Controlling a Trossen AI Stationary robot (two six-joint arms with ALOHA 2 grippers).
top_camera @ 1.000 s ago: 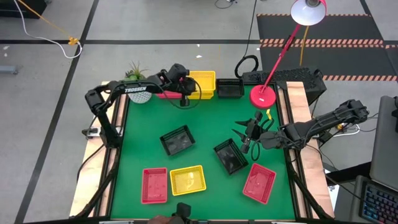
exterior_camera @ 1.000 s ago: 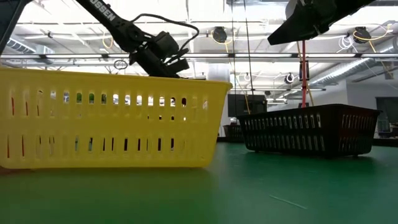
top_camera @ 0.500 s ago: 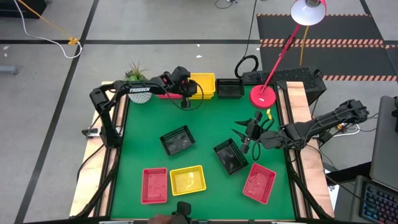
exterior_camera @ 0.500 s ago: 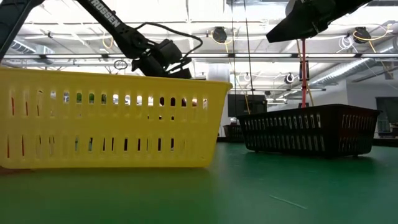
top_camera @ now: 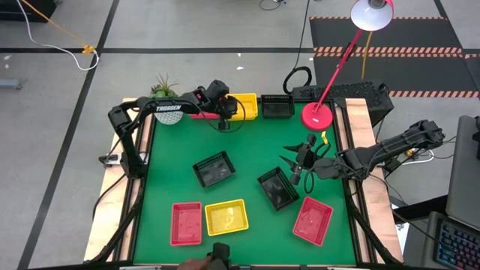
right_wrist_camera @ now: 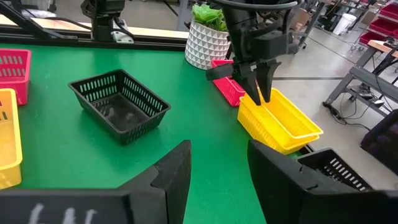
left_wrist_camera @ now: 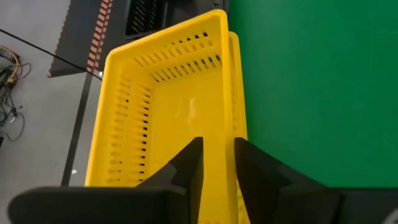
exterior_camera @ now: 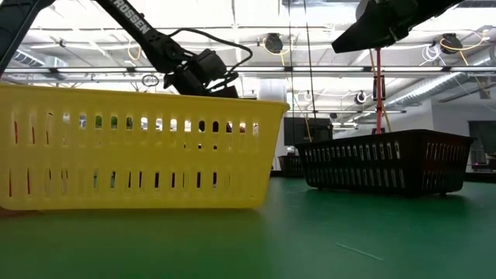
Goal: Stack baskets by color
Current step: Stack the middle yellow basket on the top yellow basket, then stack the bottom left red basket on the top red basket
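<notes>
The left arm reaches along the table's far edge, its left gripper [top_camera: 230,110] pointing down with fingers slightly parted astride a yellow basket [left_wrist_camera: 163,118] wall, while the right gripper [top_camera: 294,162] hovers mid-table, fingers spread apart and holding nothing.

Open green mat [top_camera: 247,142] mid-table

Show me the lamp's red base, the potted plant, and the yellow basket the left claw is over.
Lamp base [top_camera: 317,115], high view, its round top.
Potted plant [right_wrist_camera: 207,38], right wrist view, white pot.
Yellow basket [left_wrist_camera: 177,118], left wrist view, inner floor.
</notes>
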